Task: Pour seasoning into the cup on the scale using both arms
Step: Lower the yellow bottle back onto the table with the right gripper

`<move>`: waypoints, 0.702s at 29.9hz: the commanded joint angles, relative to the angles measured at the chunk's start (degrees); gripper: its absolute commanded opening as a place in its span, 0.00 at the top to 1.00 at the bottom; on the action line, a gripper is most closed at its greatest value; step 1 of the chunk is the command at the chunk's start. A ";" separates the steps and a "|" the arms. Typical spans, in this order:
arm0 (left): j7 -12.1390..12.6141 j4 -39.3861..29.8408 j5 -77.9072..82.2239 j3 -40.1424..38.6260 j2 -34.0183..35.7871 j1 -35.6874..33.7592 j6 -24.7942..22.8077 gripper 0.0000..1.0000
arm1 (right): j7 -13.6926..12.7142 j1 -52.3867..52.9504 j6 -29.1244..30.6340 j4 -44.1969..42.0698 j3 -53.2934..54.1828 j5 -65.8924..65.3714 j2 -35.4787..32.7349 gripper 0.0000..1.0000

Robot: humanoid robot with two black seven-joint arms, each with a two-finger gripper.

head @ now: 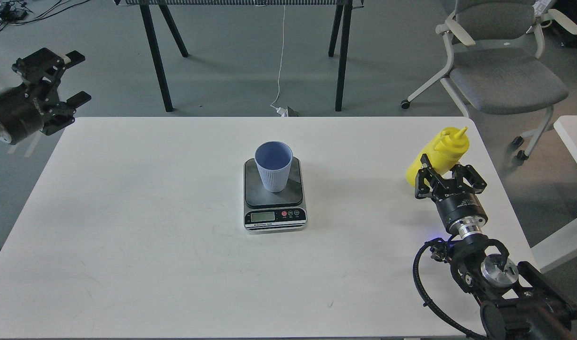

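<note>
The light blue ribbed cup (273,165) stands upright on the dark platform of the scale (274,198) at the middle of the white table (128,212). My right gripper (446,175) is shut on the yellow seasoning bottle (438,153) and holds it tilted over the table's right side, nozzle up and to the right. My left gripper (73,78) is open and empty, off the table's far left corner, well away from the cup.
A grey office chair (501,66) stands behind the table's right corner. Black legs of another table (161,61) are at the back. A second white table edge (572,137) is at the far right.
</note>
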 commanded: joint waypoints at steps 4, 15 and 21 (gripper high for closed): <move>0.00 -0.10 0.01 0.00 -0.21 -0.01 0.00 0.00 | 0.05 -1.41 0.00 -0.15 -0.12 -0.10 -0.07 0.83; 0.00 -0.27 0.01 0.09 -0.12 -0.01 0.00 0.00 | 0.14 -1.41 0.00 -1.47 -2.14 -0.36 0.02 0.79; 0.00 -0.27 0.01 0.09 -0.03 -0.01 0.00 0.00 | 0.40 -1.50 0.00 -1.38 -3.02 -0.36 0.02 0.77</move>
